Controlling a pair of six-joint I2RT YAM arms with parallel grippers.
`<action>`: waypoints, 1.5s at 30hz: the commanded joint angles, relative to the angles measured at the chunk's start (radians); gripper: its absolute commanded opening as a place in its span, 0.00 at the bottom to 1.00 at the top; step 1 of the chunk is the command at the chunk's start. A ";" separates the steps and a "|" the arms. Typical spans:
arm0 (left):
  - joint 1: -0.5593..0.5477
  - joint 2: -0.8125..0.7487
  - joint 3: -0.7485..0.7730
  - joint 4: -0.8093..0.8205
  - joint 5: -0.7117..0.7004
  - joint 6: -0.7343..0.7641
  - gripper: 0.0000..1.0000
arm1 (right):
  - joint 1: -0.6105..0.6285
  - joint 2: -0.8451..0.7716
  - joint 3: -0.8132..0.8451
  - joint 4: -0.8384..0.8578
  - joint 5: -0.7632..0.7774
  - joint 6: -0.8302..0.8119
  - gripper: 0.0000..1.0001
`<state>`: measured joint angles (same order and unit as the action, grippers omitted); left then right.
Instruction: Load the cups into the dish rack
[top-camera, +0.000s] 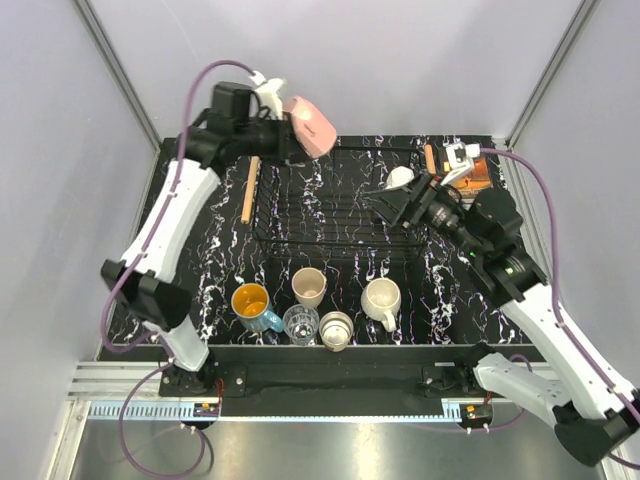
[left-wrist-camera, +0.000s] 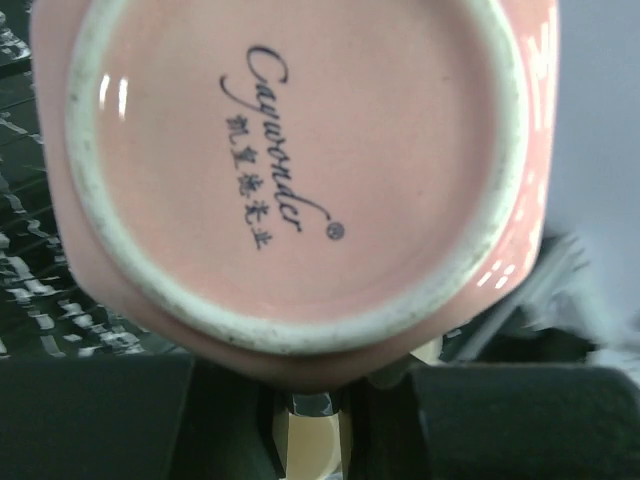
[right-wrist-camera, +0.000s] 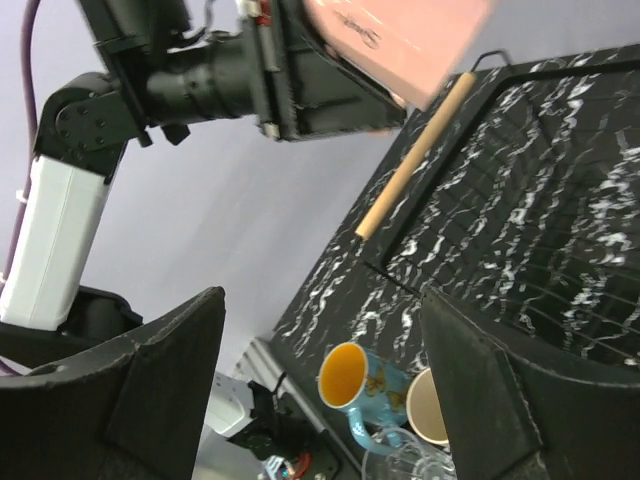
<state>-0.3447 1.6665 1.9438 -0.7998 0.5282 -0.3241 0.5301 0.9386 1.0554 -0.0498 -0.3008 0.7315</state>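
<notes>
My left gripper is shut on the pink mug and holds it in the air over the back left corner of the black wire dish rack. The mug's base fills the left wrist view. My right gripper is open and empty over the rack's right side; its fingers stand wide apart. A white cup sits just behind it. In front of the rack stand the blue mug, a cream cup, the glass tumbler, another cream cup and a white mug.
The rack's wooden handles lie at its left end and right end. An orange-brown book lies at the back right. The right wrist view shows the blue mug, a cream cup and the left handle.
</notes>
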 joint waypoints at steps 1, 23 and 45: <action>-0.072 0.114 0.145 -0.072 -0.206 0.299 0.00 | -0.001 -0.061 -0.017 -0.122 0.094 -0.112 0.87; -0.205 0.677 0.409 0.039 -0.255 0.508 0.00 | -0.001 -0.230 -0.178 -0.180 0.258 -0.198 0.89; -0.228 0.794 0.346 0.195 -0.304 0.540 0.00 | -0.001 -0.238 -0.212 -0.199 0.269 -0.179 0.90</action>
<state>-0.5629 2.4866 2.2822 -0.7116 0.2081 0.2028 0.5301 0.7036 0.8394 -0.2607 -0.0605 0.5549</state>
